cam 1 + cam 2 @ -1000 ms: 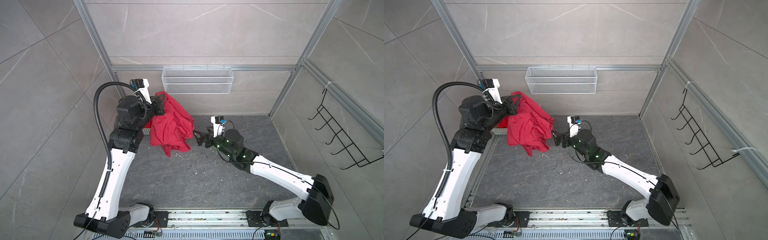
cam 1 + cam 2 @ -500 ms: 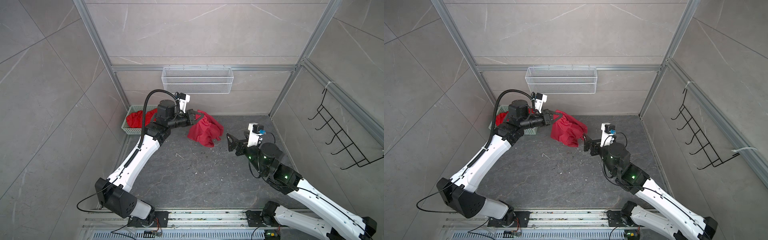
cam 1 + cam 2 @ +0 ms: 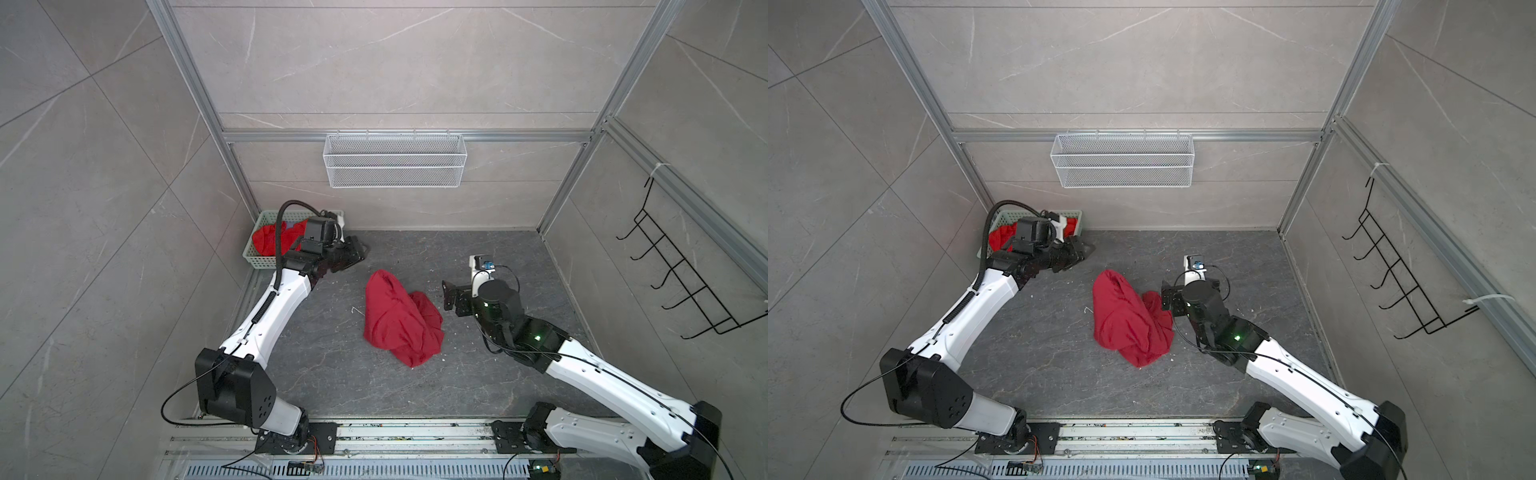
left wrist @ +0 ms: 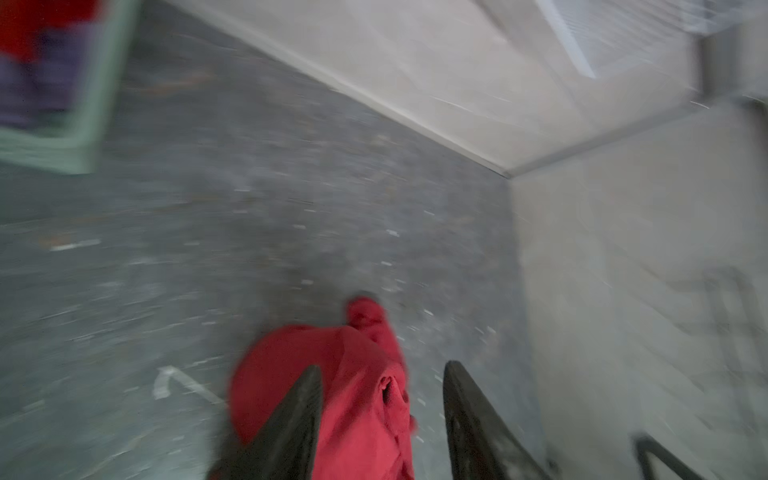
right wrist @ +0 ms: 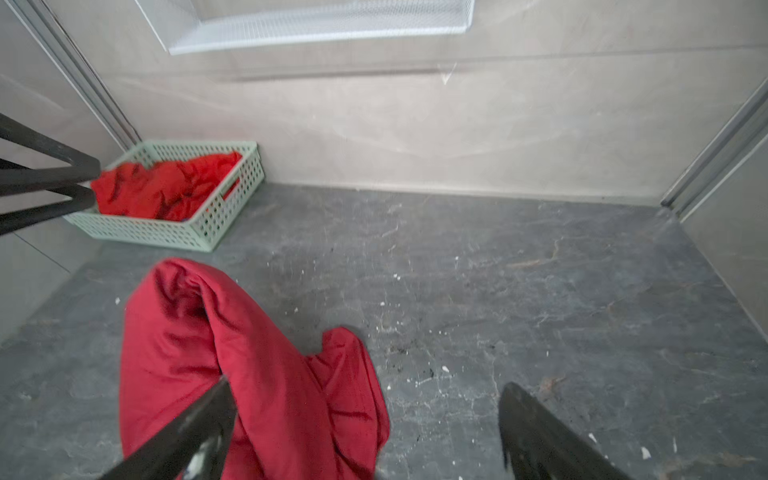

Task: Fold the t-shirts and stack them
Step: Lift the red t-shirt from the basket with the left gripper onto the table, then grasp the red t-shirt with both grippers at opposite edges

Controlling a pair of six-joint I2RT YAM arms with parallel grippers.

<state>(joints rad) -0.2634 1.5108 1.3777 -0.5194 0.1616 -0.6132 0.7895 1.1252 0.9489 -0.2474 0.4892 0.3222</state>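
- No folded stack is seen on the counter (image 3: 332, 374).
- One crimson t-shirt (image 3: 397, 320) lies crumpled mid-counter, unheld.
- More red shirts (image 3: 266, 243) are left heaped in the green basket (image 3: 250, 258).
- The left gripper (image 3: 360, 252) and right gripper (image 3: 448, 296) are seen parted and empty, either side of the t-shirt.

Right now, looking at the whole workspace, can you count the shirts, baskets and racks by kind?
Red t-shirt, crumpled on the tabletop: 1
Green plastic basket: 1
White wire basket: 1
Black hook rack: 1
Total: 4
Red cloth bunched in the green basket: uncountable.
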